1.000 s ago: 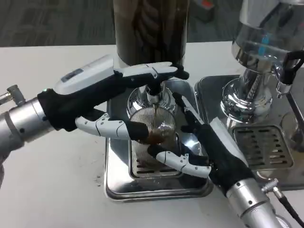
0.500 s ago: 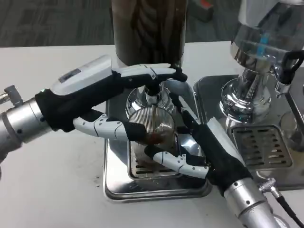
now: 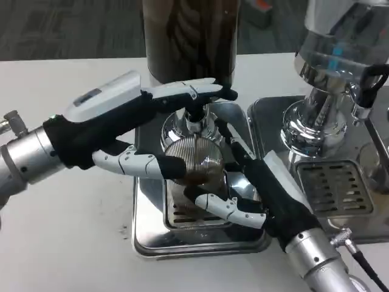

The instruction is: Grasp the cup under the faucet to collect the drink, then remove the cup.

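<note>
A ribbed clear glass cup (image 3: 193, 159) with dark drink in its bottom stands on the steel drip tray (image 3: 149, 237), directly under the chrome faucet (image 3: 196, 120). The left hand (image 3: 130, 131) presses the faucet lever; the right hand (image 3: 258, 188) grasps the cup. Pulling away early could spill drink across the white worktop (image 3: 67, 237).

No lettering, label, brand or number can be read anywhere here, neither on the dispensers nor on the hands.
</note>
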Controlling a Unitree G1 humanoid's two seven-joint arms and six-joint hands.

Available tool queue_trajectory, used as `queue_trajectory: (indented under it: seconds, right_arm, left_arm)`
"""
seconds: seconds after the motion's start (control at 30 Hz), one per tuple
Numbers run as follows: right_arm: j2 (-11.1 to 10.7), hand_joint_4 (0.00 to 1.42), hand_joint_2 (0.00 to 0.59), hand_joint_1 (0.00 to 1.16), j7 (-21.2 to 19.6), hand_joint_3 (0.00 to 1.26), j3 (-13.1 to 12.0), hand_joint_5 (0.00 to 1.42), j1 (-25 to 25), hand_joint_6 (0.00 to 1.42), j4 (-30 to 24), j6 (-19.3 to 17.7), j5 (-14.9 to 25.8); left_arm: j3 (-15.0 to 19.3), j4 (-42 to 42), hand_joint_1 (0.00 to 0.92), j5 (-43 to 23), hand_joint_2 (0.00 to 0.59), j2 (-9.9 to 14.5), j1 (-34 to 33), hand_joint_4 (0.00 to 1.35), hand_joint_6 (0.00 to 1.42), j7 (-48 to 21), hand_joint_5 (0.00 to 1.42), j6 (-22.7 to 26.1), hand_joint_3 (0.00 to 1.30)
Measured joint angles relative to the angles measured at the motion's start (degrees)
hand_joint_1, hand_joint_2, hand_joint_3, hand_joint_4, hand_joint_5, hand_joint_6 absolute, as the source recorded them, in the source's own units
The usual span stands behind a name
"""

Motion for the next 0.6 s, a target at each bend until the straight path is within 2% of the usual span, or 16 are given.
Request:
queue_trajectory:
  seconds: [0.4,0.6]
  right_arm:
    - [0.13,0.00,0.180,0.52,-0.01,0.00,-0.01,0.00,0.01,0.20,0.00,0.01,0.42]
    - [0.33,0.00,0.183,0.52,-0.06,0.00,0.00,0.00,0.08,0.20,-0.01,0.02,0.42]
  left_arm:
    - [1.17,2.97,0.000,-0.94,0.111,-0.12,-0.17,0.05,0.28,0.38,0.09,-0.29,0.12]
    - [1.17,4.77,0.000,-0.75,0.113,-0.90,-0.74,0.00,0.29,0.54,0.08,-1.07,0.04]
